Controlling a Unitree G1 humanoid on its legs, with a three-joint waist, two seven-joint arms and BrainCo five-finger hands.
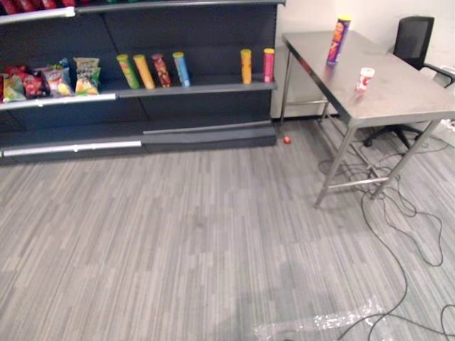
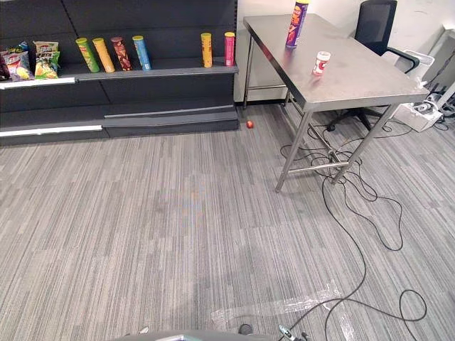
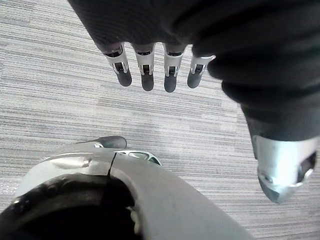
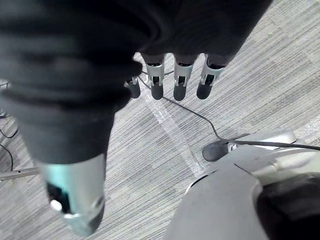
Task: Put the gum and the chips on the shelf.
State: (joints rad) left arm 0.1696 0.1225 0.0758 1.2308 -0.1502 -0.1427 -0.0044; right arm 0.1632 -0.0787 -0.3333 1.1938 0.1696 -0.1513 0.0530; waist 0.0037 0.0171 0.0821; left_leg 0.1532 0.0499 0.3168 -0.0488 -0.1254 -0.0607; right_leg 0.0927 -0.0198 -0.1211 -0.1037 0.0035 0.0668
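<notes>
On the steel bench (image 1: 405, 96), chips and gum wait while the robot's hands hang empty.

Toward the bench's far edge a tall purple-and-orange chips can (image 1: 338, 40) stands upright; the small red-and-white gum tub (image 1: 365, 79) stands apart from it, nearer the front edge. Along the dark shelf (image 1: 206, 89) to the left, six tubes (image 1: 153, 70) stand in a loose row, four leaning together and two upright near the right end, with snack bags (image 1: 50, 80) at the left end. A black office chair (image 1: 414, 39) sits behind the bench, and a small red ball (image 1: 286, 140) lies on the grey floor (image 1: 178, 234) by the shelf's lower right corner. Both the left hand (image 3: 146, 67) and the right hand (image 4: 181, 77) hang over the floor, fingers (image 3: 170, 75) released and straight, grasping nothing.
</notes>
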